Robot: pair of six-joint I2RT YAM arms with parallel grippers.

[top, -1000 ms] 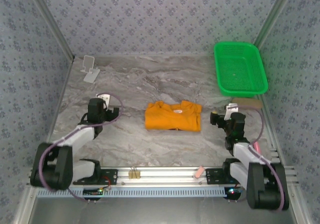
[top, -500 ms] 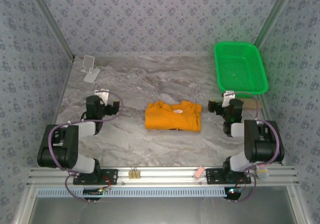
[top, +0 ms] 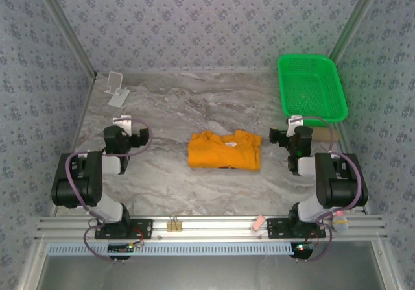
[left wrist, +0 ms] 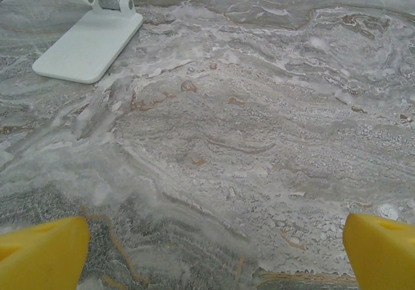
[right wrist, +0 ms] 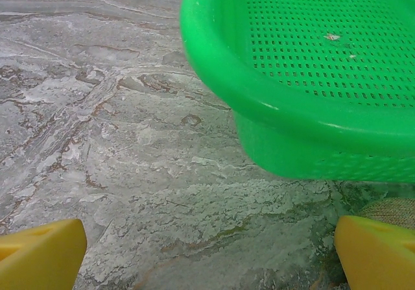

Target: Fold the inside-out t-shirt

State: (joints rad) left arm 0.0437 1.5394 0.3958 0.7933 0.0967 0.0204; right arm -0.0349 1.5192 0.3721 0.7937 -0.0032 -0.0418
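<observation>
The orange t-shirt (top: 224,150) lies folded into a small rectangle in the middle of the marble table, a white neck tag showing on top. My left gripper (top: 117,129) is at the left, well clear of the t-shirt. In the left wrist view its yellow fingertips (left wrist: 42,254) stand wide apart over bare marble, so the left gripper (left wrist: 214,251) is open and empty. My right gripper (top: 293,131) is at the right, beside the t-shirt's right edge but apart from it. The right gripper (right wrist: 211,251) is open too, its yellow fingertips (right wrist: 379,251) spread over bare table.
A green plastic basket (top: 311,89) stands at the back right, close in front of the right gripper, its wall (right wrist: 214,63) near. A white phone stand (top: 117,89) sits at the back left, its base (left wrist: 87,43) ahead of the left gripper. Patterned walls enclose the table.
Both arms have moved a little forward, away from their bases, each gripper staying clear of the t-shirt. The t-shirt has not moved. Both grippers stayed open.
</observation>
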